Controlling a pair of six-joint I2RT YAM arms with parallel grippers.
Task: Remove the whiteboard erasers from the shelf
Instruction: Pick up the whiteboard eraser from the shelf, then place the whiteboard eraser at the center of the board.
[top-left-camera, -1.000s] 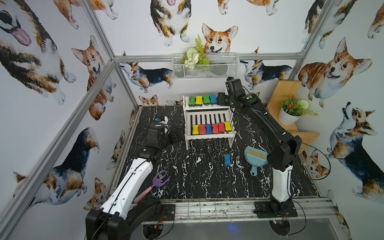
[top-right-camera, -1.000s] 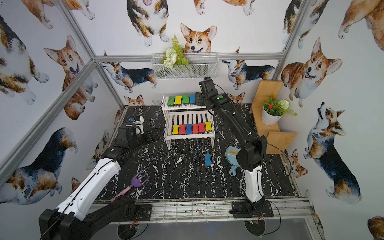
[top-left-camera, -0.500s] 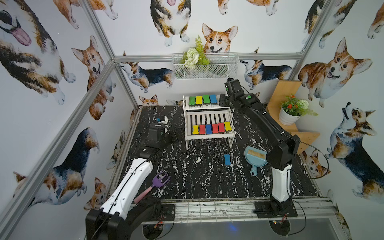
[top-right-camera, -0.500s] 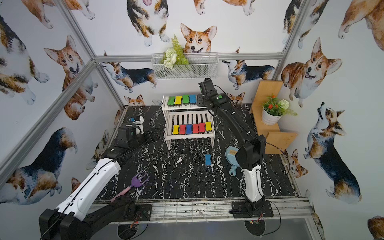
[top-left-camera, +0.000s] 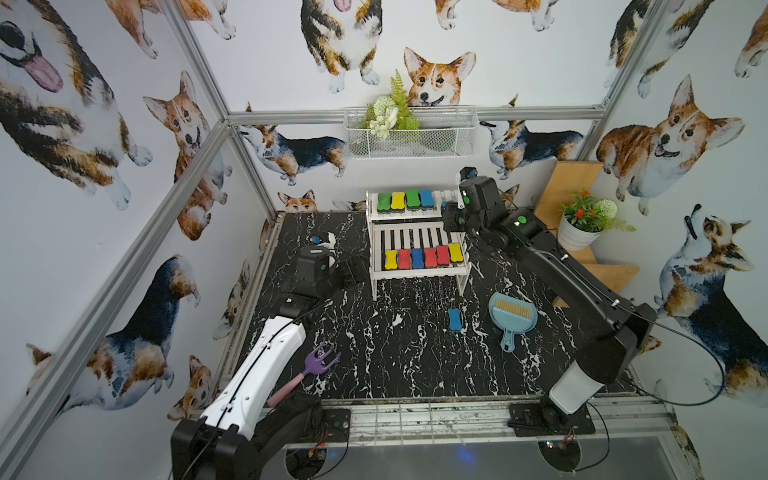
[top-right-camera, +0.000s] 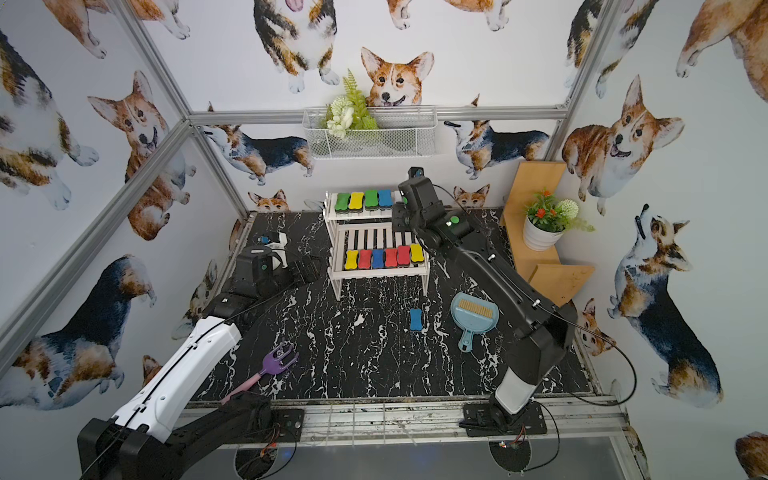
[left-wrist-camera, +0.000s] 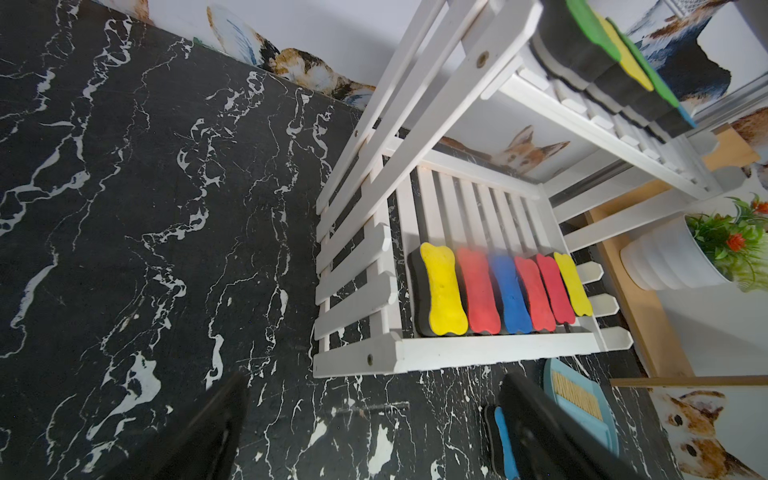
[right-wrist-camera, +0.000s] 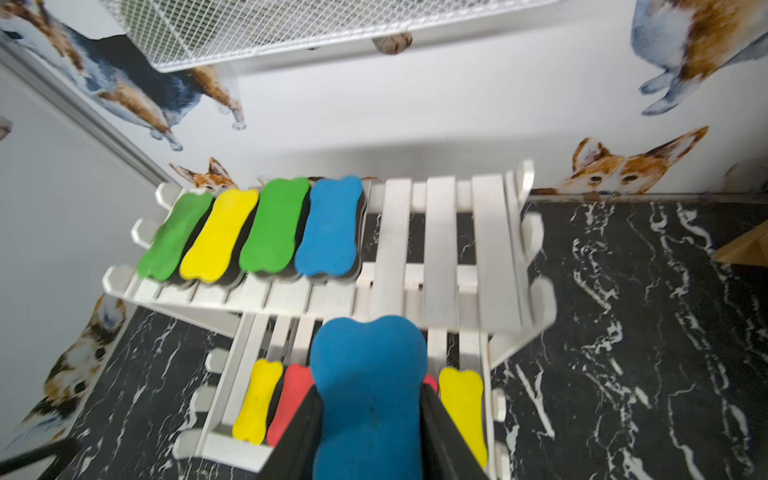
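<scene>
I count twelve erasers: four in the upper row (top-left-camera: 405, 200), six in the lower row (top-left-camera: 424, 257), one loose blue eraser (top-left-camera: 454, 319), and one held blue eraser (right-wrist-camera: 368, 365) clamped in my right pincer (right-wrist-camera: 370, 395). The shelf (top-left-camera: 419, 272) sits just below that pincer, with the upper row just left of it, the lower row beneath it, and the loose blue eraser well in front of it on the table. My left pincer (left-wrist-camera: 374, 419) gapes empty beside the shelf. The black marbled tabletop (top-left-camera: 395, 353) is ringed by corgi-print walls (top-left-camera: 104, 166).
</scene>
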